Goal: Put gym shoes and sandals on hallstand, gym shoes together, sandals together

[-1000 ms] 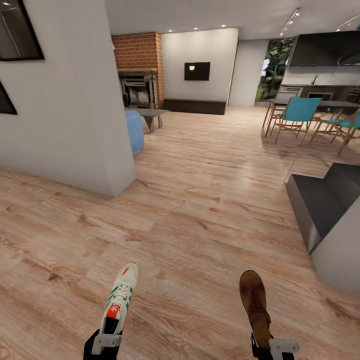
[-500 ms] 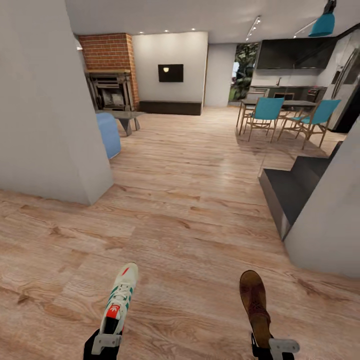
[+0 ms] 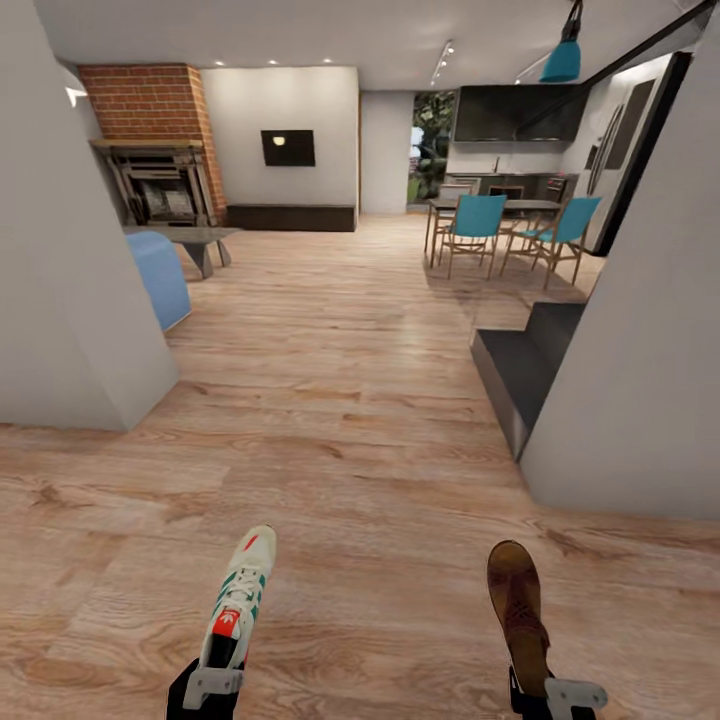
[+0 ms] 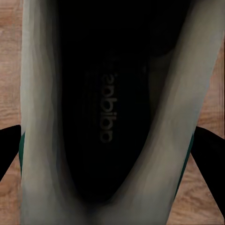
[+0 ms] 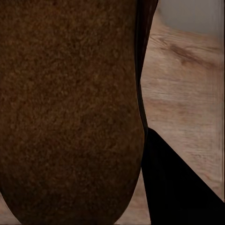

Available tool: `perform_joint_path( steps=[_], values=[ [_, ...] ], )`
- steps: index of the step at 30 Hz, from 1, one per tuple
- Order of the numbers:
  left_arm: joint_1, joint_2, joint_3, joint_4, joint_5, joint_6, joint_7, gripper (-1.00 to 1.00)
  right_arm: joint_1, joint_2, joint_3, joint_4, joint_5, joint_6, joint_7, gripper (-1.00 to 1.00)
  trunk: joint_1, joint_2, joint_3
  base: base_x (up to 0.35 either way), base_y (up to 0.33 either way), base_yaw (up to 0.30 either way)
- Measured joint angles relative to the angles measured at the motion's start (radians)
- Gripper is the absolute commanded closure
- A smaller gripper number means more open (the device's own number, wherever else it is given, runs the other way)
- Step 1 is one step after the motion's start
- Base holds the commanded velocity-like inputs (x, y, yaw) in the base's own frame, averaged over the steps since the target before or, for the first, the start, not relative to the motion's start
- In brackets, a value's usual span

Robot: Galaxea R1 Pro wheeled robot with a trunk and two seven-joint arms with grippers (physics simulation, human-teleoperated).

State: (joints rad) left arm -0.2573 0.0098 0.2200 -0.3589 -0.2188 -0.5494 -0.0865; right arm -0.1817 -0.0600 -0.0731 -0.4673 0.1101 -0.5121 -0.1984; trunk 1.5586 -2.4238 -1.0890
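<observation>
Head view: the left tool (image 3: 212, 685) pinches the heel of one white gym shoe (image 3: 240, 592), toe pointing forward, held above the wood floor (image 3: 360, 400). The right tool (image 3: 558, 695) pinches the heel of one brown sandal (image 3: 518, 608), also pointing forward and clear of the floor. One shoe and one sandal can be counted, well apart from each other. Ahead lies a wide stretch of open floor. A pale wall corner (image 3: 130, 390) juts in on the left, and a second pale wall (image 3: 640, 380) edges the right, with a dark low step (image 3: 520, 365) at its foot. Farther off stand a blue seat (image 3: 158, 275), a brick fireplace (image 3: 150, 150), and a dining table (image 3: 490, 207) with two teal chairs (image 3: 470, 225).

Left wrist view: the gym shoe's (image 4: 112, 112) dark inside and pale collar sit close to the camera, with black fingers (image 4: 208, 154) pressed against both sides and strips of floor at the margins.

Right wrist view: the sandal's (image 5: 70, 112) brown sole is close up, one dark finger (image 5: 173, 183) beside it, floor beyond.
</observation>
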Motion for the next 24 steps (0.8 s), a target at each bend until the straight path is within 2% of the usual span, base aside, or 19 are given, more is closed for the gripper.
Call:
perform_joint_path(
  steps=[24],
  values=[
    [0.000,0.001,0.001,0.000,0.000,0.000,0.000,1.00,0.000,0.001,-0.001,0.000,0.000,0.000,0.000,1.00,0.000,0.000,0.000,0.000,0.000,-0.299]
  ],
)
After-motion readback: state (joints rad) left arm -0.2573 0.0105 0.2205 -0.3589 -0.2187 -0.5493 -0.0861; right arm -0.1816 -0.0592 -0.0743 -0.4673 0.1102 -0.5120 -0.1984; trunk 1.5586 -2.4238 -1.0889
